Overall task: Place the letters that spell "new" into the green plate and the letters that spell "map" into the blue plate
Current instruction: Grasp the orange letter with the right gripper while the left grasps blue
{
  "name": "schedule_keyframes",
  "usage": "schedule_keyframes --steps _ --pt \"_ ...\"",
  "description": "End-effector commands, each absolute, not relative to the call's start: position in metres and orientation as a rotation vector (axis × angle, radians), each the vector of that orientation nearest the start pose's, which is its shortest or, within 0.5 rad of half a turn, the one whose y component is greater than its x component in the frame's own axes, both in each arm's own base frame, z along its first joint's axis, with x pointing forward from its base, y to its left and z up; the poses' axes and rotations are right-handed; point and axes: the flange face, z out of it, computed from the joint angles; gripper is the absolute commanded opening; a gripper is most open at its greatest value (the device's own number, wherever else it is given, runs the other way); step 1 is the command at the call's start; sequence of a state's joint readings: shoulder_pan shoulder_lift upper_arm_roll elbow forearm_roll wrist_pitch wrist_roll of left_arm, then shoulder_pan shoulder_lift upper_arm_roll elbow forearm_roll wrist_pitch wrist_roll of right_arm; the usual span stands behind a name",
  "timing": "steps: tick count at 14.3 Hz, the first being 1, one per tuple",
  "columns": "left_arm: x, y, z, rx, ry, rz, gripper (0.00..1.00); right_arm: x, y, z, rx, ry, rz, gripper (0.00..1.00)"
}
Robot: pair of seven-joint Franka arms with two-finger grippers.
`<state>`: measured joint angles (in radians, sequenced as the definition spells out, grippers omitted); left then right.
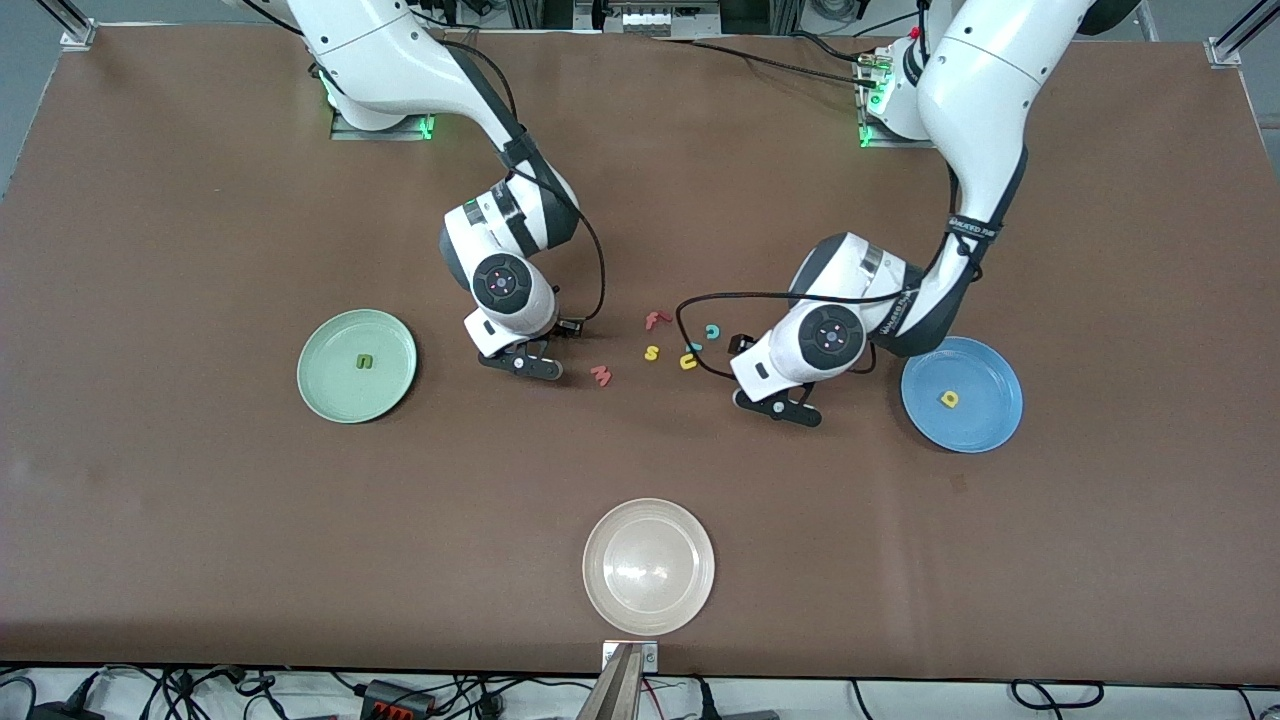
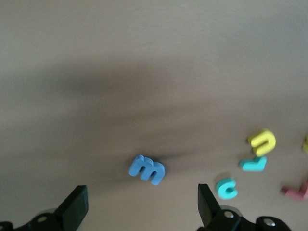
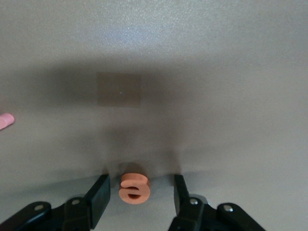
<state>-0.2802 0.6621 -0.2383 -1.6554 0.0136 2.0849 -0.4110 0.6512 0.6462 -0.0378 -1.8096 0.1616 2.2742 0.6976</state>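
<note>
The green plate (image 1: 325,395) holds the dark green "n" (image 1: 365,361). On the blue plate (image 1: 985,375) lies a yellow letter (image 1: 949,399). My right gripper (image 1: 520,362) (image 3: 140,191) is low over the table beside the green plate. Its fingers are open on either side of the orange "e" (image 3: 134,188), with a small gap each side. My left gripper (image 1: 778,408) (image 2: 141,204) hangs open beside the blue plate, and the blue "m" (image 2: 147,169) lies just ahead of its fingertips. The red-pink "w" (image 1: 601,375) and a teal stemmed letter (image 2: 253,164) lie between the two grippers.
A red "f" (image 1: 657,319), a yellow "s" (image 1: 651,352), a yellow "u" (image 1: 689,360) and a teal "c" (image 1: 712,331) lie in the same cluster mid-table. A whitish-beige plate (image 1: 690,600) sits nearest the front camera. A black cable (image 1: 690,300) loops over the letters by the left gripper.
</note>
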Motion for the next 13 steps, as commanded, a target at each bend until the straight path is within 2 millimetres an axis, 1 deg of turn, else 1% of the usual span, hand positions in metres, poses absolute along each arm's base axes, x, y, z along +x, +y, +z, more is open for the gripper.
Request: schedule_keyframes --steps 1,4,5,6,7,8,9,10,11,12,13 --pt "0.575 -0.316 0.216 -3.066 -0.405 0.395 1.0 0.51 0.371 0.167 -3.135 0.337 0.312 0.56" --pt "0.58 -0.304 0.212 -2.978 -0.791 0.41 1.0 0.508 0.373 0.167 -3.135 0.318 0.311 0.46" --pt "0.577 -0.302 0.206 -2.953 -0.87 0.403 1.0 0.508 0.374 0.167 -3.135 0.313 0.311 0.41" --pt "0.573 -0.294 0.197 -2.948 -0.927 0.388 1.0 0.508 0.373 0.166 -3.136 0.311 0.313 0.37" --pt "0.564 -0.284 0.185 -2.964 -0.954 0.373 1.0 0.508 0.373 0.166 -3.136 0.308 0.313 0.31" --pt "0.549 -0.29 0.181 -3.022 -0.961 0.346 0.98 0.508 0.373 0.166 -3.137 0.306 0.315 0.26" --pt "0.546 -0.286 0.177 -3.053 -0.99 0.324 0.87 0.509 0.373 0.167 -3.136 0.294 0.315 0.22" --pt "0.547 -0.286 0.178 -3.061 -0.994 0.323 0.75 0.512 0.371 0.172 -3.133 0.279 0.31 0.17" --pt "0.547 -0.286 0.178 -3.06 -0.991 0.327 0.66 0.518 0.367 0.182 -3.126 0.271 0.296 0.17" --pt "0.547 -0.287 0.178 -3.062 -0.989 0.326 0.6 0.527 0.361 0.201 -3.112 0.286 0.268 0.15" --pt "0.546 -0.287 0.178 -3.064 -0.979 0.327 0.51 0.536 0.346 0.215 -3.121 0.291 0.265 0.15"
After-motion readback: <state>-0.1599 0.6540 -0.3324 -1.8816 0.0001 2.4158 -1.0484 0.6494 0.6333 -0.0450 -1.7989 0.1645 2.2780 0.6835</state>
